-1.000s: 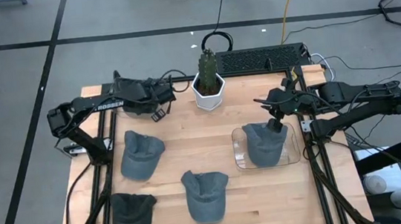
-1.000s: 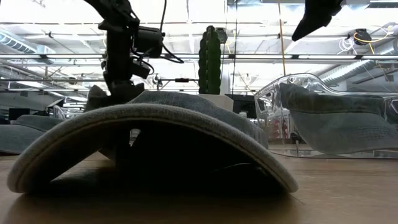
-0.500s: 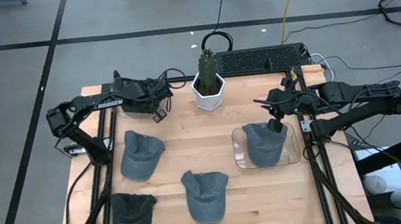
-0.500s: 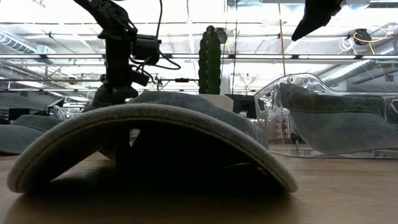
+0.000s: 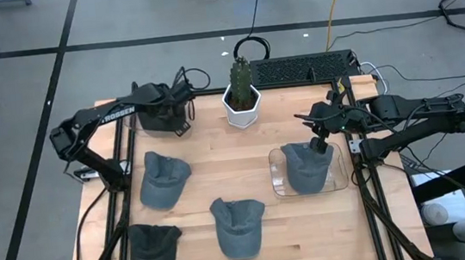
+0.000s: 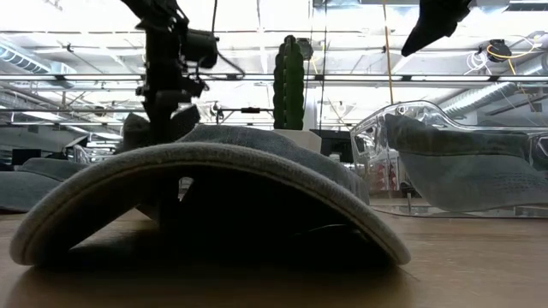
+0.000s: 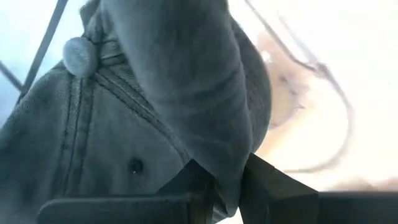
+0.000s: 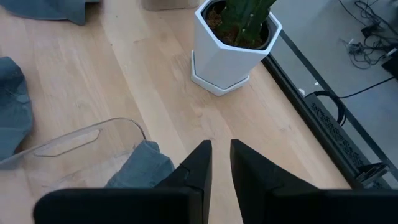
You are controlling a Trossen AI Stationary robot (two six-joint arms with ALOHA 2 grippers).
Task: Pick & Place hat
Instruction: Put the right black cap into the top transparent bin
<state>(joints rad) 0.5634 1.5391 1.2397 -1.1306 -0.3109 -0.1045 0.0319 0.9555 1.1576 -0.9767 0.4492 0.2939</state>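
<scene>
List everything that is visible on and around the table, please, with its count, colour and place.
loose hats: 3, grey, on the table at left, front left, darker, and front middle
tray hat: 1, grey, inside the tray
held hat: 1, grey, at back left
tray: 1, clear, right side of the table
cactus: 1, green, back middle
pot: 1, white, under the cactus
flat device: 1, black, behind the table
table: 1, light wood
left hand: 1, dark, shut on the held hat
right hand: 1, dark, shut and holding nothing, above the tray
</scene>
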